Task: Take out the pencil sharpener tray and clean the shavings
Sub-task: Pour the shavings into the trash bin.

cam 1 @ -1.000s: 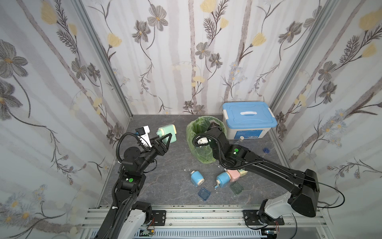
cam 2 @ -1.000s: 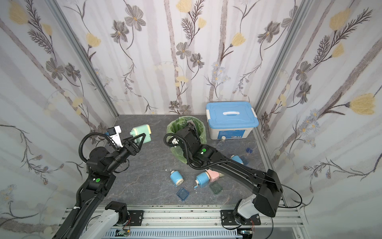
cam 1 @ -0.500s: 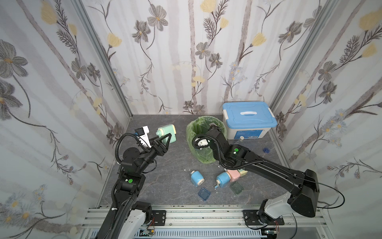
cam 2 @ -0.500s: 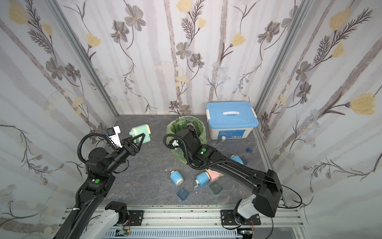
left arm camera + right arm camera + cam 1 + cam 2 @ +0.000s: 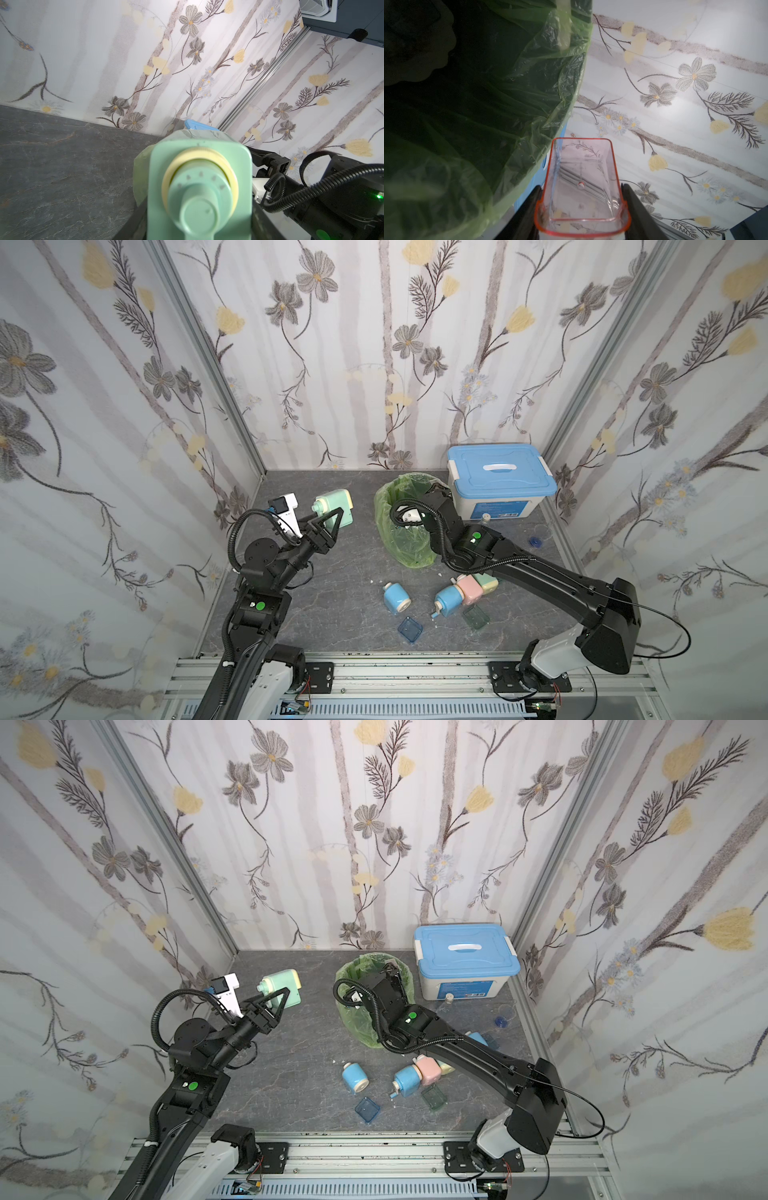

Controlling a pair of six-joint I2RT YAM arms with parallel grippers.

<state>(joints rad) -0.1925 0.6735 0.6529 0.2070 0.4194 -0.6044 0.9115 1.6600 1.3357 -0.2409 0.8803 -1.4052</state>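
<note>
Left of centre in both top views, the left gripper [image 5: 329, 521] [image 5: 277, 1001] is raised above the grey table [image 5: 332, 597] and is clamped on a green sharpener [image 5: 337, 506] [image 5: 283, 986]. The sharpener's round knob end points back along the arm. In the left wrist view that knob end fills the lower middle of the frame [image 5: 199, 187], with a dark finger at each lower corner of it. At the centre of both top views stands a bin lined with a green bag [image 5: 399, 539] [image 5: 357, 1023]. The right gripper [image 5: 434, 491] [image 5: 392, 974] reaches over the upper right part of the bin's rim. It sits just left of a white box with a blue lid [image 5: 498, 477]. The right wrist view shows the right gripper [image 5: 581, 191] closed on a clear tray [image 5: 583, 164] with a red rim, one finger on each long side. The tray's open side faces the camera, and the bag [image 5: 488, 124] lies close beside it in the left half of the frame. A few pale shavings [image 5: 558, 214] cling inside the tray at the gripped end, and the rest of its floor looks bare. Below the bin in the top views, two blue sharpeners [image 5: 395, 598] and a pink sharpener [image 5: 470, 589] lie on the table. Two small empty trays [image 5: 409, 629] lie just below them.
</note>
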